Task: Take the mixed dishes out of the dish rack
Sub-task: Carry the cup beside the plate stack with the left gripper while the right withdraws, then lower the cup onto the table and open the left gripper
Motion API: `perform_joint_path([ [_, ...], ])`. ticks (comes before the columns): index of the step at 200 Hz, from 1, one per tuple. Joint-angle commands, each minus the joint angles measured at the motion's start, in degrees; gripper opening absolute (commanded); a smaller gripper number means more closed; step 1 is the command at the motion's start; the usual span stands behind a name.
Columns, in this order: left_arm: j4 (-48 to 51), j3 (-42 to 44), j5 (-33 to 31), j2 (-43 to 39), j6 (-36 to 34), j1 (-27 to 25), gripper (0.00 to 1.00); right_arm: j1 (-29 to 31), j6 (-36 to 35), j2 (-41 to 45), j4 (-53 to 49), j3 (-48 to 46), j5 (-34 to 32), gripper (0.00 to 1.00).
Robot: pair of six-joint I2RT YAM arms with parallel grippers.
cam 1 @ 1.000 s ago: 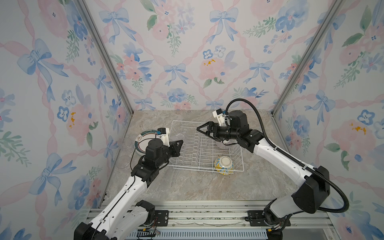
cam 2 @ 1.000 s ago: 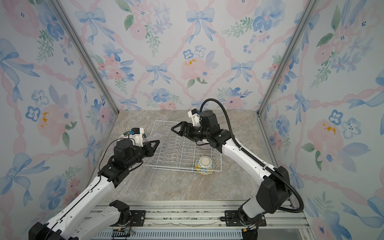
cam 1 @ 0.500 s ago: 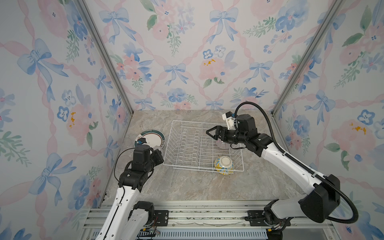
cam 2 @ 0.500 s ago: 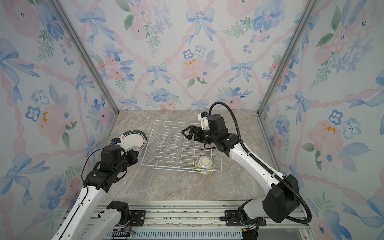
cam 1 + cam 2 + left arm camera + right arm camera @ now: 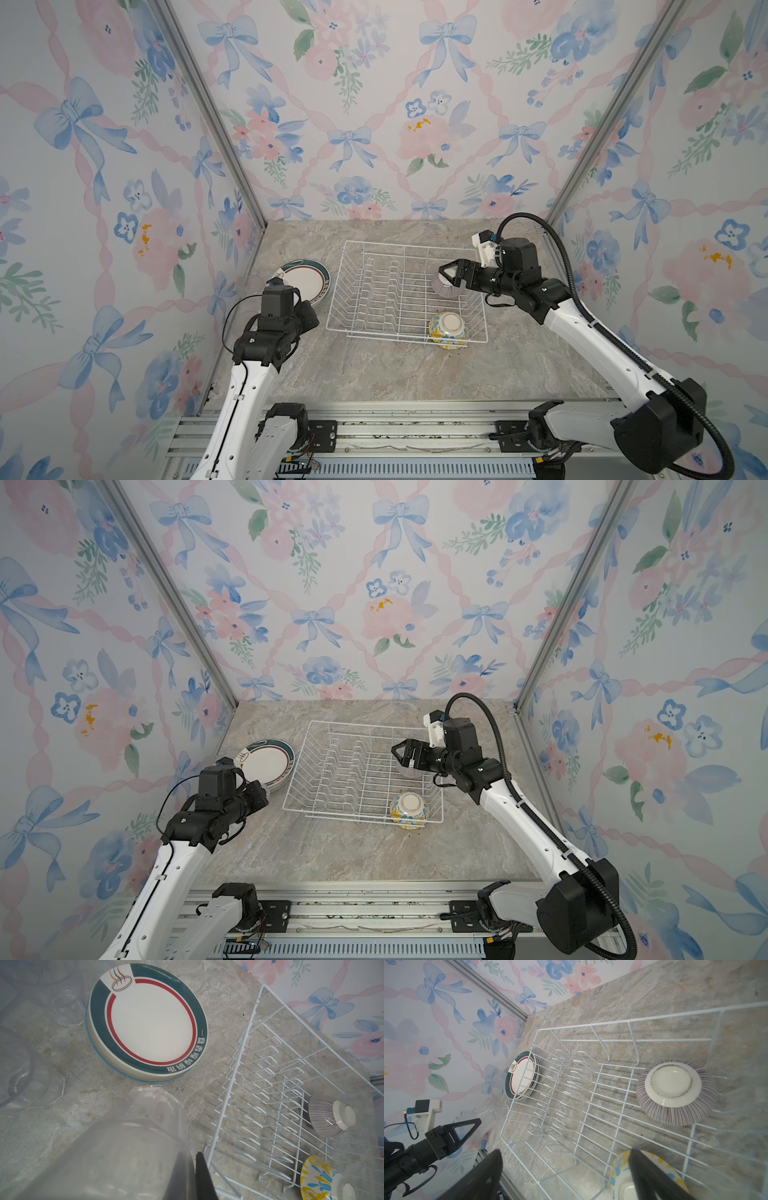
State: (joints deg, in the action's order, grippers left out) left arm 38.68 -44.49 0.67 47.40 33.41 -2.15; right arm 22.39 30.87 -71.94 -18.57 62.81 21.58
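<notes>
Top view: bowl (image 5: 439,291) near end effector (image 5: 445,274)

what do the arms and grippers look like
The left arm and right arm have white shells and black joints. The left gripper and right gripper are black with hollow triangular fingers. A ribbed black hose runs along the right arm, a thin black wire by the left.

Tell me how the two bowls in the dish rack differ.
The striped bowl has fine purple lines; the yellow-blue bowl has bold swirls. The striped bowl sits farther back in the dish rack; the yellow-blue bowl sits in its near corner. Both lie upside down.
</notes>
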Motion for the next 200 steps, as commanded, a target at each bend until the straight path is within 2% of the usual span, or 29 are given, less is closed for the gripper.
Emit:
perform_joint_path([
  [1, 0.44, -1.50, -0.58, 0.40, -0.27, 0.74, 0.00, -1.52, -2.34, 0.95, -1.16, -1.09, 0.27, 0.97],
  [48, 2.20, -1.69, -1.84, 2.77, -1.78, 2.56, 0.00, -3.59, -2.50, -1.18, -0.33, -1.19, 2.41, 0.97],
  [91, 2.27, -0.68, -0.38, 4.39, -2.38, 6.99, 0.00, -3.96, -3.54, -1.62, -1.08, -1.02, 1.27, 0.97],
  [116, 2.15, -1.87, 0.72, 9.48, -3.42, 9.76, 0.00, -4.07, -3.54, -1.63, -1.38, -1.17, 1.21, 0.97],
  [151, 2.22, -5.30, 1.26, 18.06, -6.36, 10.39, 0.00, -4.36, -3.89, -0.97, -2.07, -1.72, 0.65, 0.97],
  [180, 2.27, -7.34, 0.78, 21.86, -7.30, 11.70, 0.00, -4.46, -5.34, -0.41, -3.93, -1.81, -0.74, 0.97],
  [191, 2.26, -8.13, 1.46, 22.66, -7.38, 11.91, 0.09, -4.47, -6.67, -0.33, -5.83, -1.43, -2.46, 0.97],
  [200, 2.28, -8.76, 1.94, 23.29, -7.44, 12.00, 0.10, -4.46, -7.75, -0.35, -7.66, -0.85, -4.55, 0.97],
])
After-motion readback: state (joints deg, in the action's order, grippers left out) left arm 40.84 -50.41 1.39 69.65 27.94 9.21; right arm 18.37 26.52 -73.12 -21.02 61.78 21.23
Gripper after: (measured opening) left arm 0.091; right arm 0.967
